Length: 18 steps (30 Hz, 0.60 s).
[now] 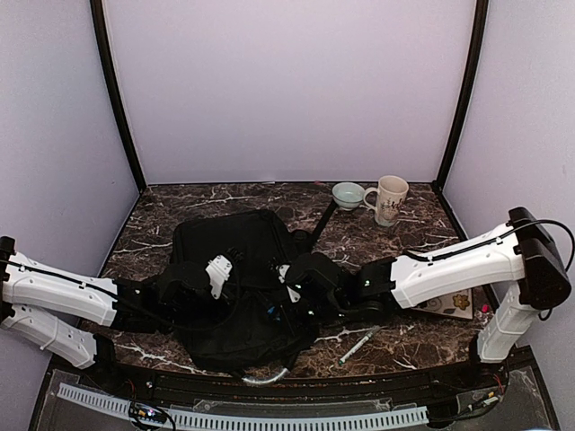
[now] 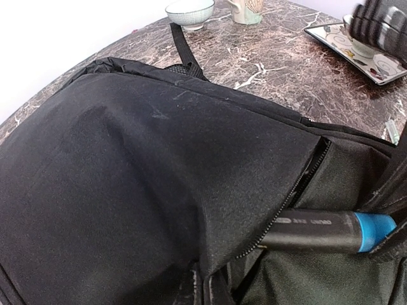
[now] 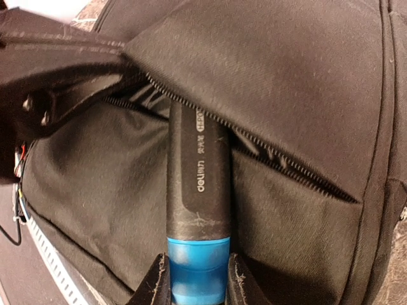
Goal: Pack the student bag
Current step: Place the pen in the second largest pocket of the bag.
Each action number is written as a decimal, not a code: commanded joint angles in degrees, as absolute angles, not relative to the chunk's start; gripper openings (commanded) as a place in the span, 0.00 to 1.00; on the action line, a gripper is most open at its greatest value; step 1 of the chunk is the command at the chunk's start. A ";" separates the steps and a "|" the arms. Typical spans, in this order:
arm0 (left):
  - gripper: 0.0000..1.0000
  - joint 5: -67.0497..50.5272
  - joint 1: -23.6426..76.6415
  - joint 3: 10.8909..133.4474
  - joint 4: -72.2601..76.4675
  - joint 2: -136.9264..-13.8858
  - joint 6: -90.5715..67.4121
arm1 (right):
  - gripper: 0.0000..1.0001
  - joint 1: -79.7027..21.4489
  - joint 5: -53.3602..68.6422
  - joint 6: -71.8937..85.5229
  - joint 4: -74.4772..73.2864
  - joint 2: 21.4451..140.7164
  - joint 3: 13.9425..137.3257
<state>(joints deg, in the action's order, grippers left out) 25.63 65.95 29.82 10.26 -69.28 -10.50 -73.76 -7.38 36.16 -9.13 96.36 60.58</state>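
Note:
The student bag [image 1: 235,260] lies flat and black in the middle of the table, and it fills the left wrist view [image 2: 127,165] and the right wrist view [image 3: 286,82]. My left gripper [image 2: 206,289] is shut on the edge of the bag's pocket flap and holds the zipper opening apart. My right gripper [image 3: 197,283] is shut on the blue end of a black marker [image 3: 198,171]. The marker's front end is pushed under the zipper edge into the pocket. The marker also shows in the left wrist view [image 2: 318,230].
A pale bowl [image 1: 348,194] and a cream mug [image 1: 388,199] stand at the back right. A flat patterned plate [image 1: 452,305] lies under my right arm. A pen [image 1: 359,344] lies on the marble to the right of the bag. The bag's strap [image 1: 322,224] runs toward the bowl.

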 commanded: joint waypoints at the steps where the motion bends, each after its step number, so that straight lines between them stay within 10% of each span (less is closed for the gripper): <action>1: 0.00 21.77 67.06 30.28 12.99 -67.37 -10.53 | 0.00 -71.98 -12.86 37.28 -11.70 98.75 63.95; 18: 0.00 19.62 67.30 29.87 13.51 -66.43 -10.93 | 0.12 -69.79 -18.63 38.37 -6.70 100.44 66.47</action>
